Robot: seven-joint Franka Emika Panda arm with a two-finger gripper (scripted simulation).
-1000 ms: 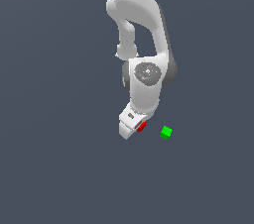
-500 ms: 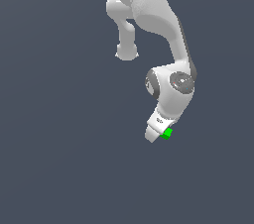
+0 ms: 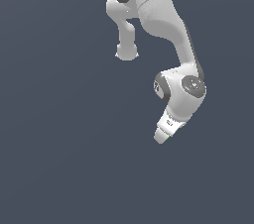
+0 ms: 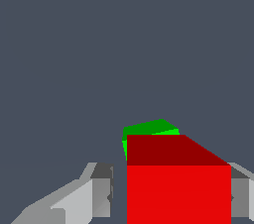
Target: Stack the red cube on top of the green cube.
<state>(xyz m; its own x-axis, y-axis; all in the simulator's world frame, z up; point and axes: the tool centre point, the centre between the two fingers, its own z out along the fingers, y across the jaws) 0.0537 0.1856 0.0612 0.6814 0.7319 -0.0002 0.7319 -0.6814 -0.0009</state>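
In the wrist view, a grey finger [image 4: 94,193] is sitting apart from the red cube [image 4: 178,193], with a gap between them; the other finger is flush against the cube's far side, so whether the gripper [image 4: 171,198] is truly pinching it I cannot tell. The green cube [image 4: 149,130] is peeking out just behind and beneath the red one. In the exterior view, the arm [image 3: 163,25] is hiding both cubes but for a green sliver [image 3: 169,138].

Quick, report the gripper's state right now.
Gripper: partly open around the red cube, with the green cube just beyond it.
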